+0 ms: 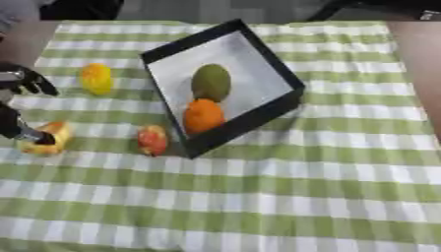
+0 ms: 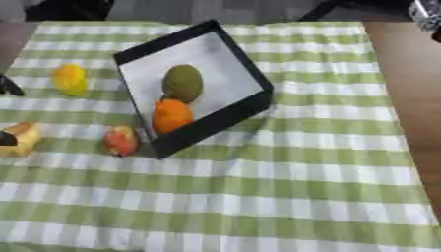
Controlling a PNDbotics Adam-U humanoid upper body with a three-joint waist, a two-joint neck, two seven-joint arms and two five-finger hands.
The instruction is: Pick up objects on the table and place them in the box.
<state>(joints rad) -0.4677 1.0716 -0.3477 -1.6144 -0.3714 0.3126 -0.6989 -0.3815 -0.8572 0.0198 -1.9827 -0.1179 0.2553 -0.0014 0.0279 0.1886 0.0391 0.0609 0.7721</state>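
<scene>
1. Box [image 1: 284, 74]: black-walled, pale floor, set at an angle on the worktop [image 1: 258, 197], which carries a green-and-white checked cloth.
2. Green fruit [image 1: 211, 82]: inside the box, towards its far half.
3. Orange [image 1: 203, 116]: inside the box, just in front of the green fruit and next to the near-left wall.
4. Red fruit [image 1: 152, 140]: on the cloth, just outside the box's near-left wall.
5. Yellow fruit [image 1: 96, 78]: on the cloth, well left of the box.
6. Yellow-orange item [image 1: 48, 138]: on the cloth, left of the box beyond the red fruit; its kind is unclear, possibly a cut fruit.
7. Left robot hand [image 1: 19, 106]: at the left edge, well left of the box, a dark fingertip above the yellow-orange item, not yet touching it.
</scene>
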